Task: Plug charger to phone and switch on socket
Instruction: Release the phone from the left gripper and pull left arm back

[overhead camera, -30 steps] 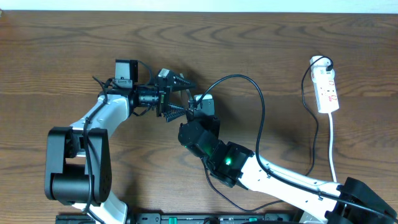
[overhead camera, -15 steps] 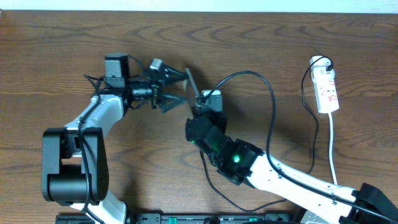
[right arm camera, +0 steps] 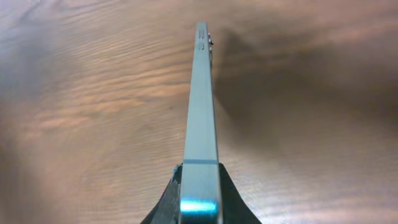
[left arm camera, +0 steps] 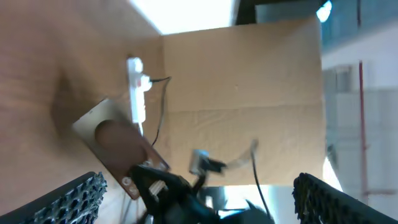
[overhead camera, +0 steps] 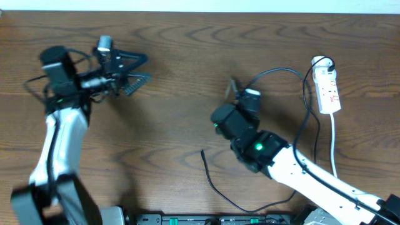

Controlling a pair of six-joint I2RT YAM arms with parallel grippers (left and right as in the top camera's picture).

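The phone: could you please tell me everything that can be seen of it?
The phone is a thin flat slab, clamped on edge by its near end in the right gripper, over the wooden table. Its narrow side looks like pale metal, with small buttons near the far end. The left wrist view shows a dark brownish glossy face with a pale rim. Only the gripper visibly touches it.

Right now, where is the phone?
In the overhead view, the phone is held edge-on in the right gripper, right of centre, left of the power strip.
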